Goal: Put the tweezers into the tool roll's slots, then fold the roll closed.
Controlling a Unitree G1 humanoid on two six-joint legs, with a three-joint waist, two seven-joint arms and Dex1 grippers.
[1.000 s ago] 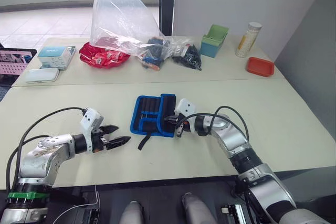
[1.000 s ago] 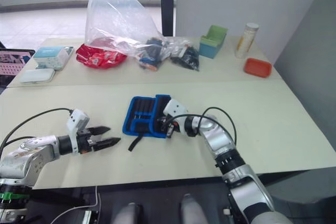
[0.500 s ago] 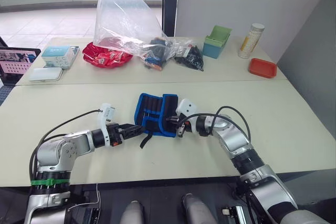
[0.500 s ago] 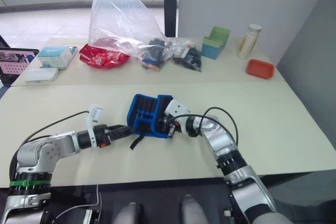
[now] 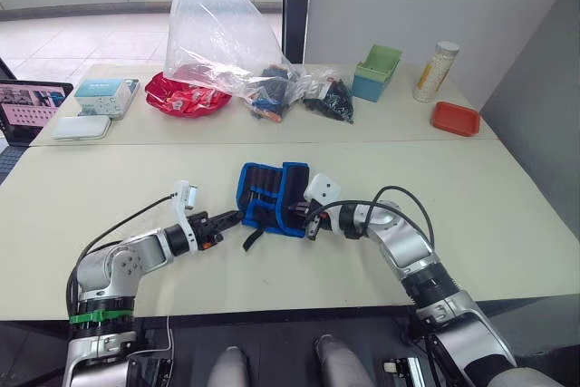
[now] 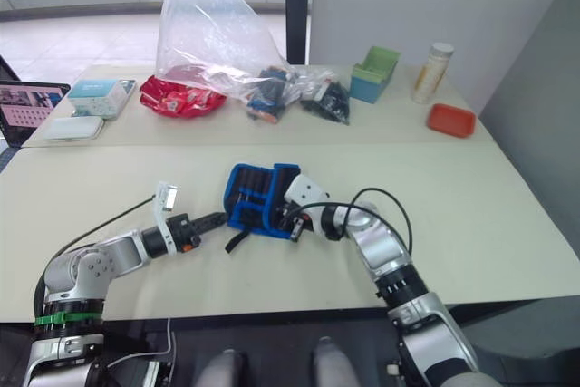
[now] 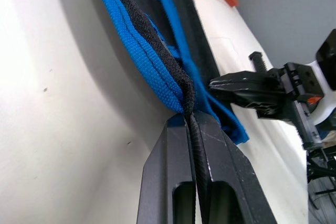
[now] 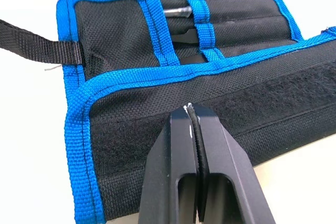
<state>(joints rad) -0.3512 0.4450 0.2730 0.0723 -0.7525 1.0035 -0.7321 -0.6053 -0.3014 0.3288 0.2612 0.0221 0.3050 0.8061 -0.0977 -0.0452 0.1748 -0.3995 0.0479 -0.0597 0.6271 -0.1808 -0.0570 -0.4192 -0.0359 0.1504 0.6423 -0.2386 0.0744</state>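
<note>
Tool roll (image 5: 270, 198) lies open near the middle of the near counter (image 5: 507, 224), blue border up, its black strap (image 5: 251, 240) trailing on the counter toward me. In the right wrist view I see tweezers (image 8: 173, 1) already seated in the stitched slots, metal ends showing under the blue band; I cannot count them all.

Left end effector (image 5: 228, 218) is at the roll's left edge. In the left wrist view its fingers (image 7: 173, 182) are pressed together on that edge, the blue-bound fabric lifted and pinched between them.

Right end effector (image 5: 299, 213) sits at the roll's right edge. In the right wrist view its fingers (image 8: 220, 177) are closed, tips touching a thin fold of the black fabric just inside the blue border.

Surroundings, all on the far counter, well apart from the roll: a clear plastic bag (image 5: 217, 33) standing tall, a red packet (image 5: 186, 97) under it, dark items (image 5: 326, 97) beside it, a green box (image 5: 373, 70), a tall bottle (image 5: 433, 70), a red tray (image 5: 453, 118). Far left: a small boxed item (image 5: 104, 95), a white case (image 5: 80, 127), a screen (image 5: 27, 106).

Nothing lies between either end effector and the roll; the right arm's cable (image 5: 399, 201) loops above the counter.
</note>
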